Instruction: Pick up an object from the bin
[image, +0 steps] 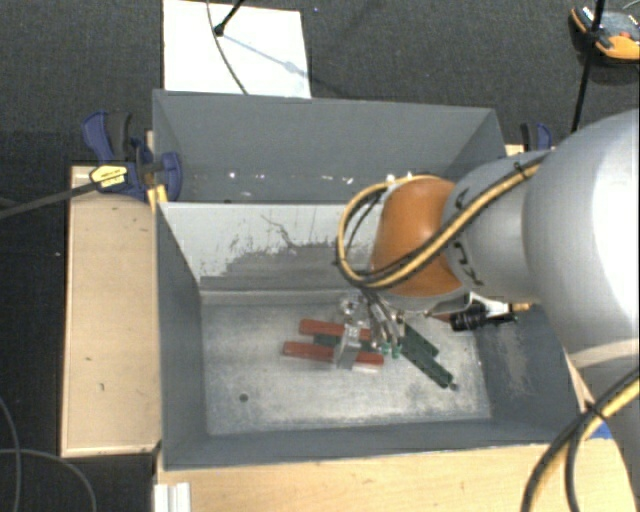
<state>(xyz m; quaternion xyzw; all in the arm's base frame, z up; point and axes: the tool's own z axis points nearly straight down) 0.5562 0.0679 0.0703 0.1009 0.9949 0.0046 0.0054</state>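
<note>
My gripper (354, 336) is down at the middle of the bin floor, under the orange wrist cover, in among a small cluster of red-brown flat bars. One red-brown bar (321, 328) lies just left of it, and a second (303, 350) lies in front of that one. A shorter red-brown piece (369, 361) sits right below the gripper. A dark green flat bar (430, 358) slants away to the lower right, its near end beside the gripper. The view does not show any of these held.
A black pen-like thing (482, 318) lies against the bin's right wall, partly under the arm. The arm and its looped cables cover the right rear of the bin. The left third of the floor is bare metal.
</note>
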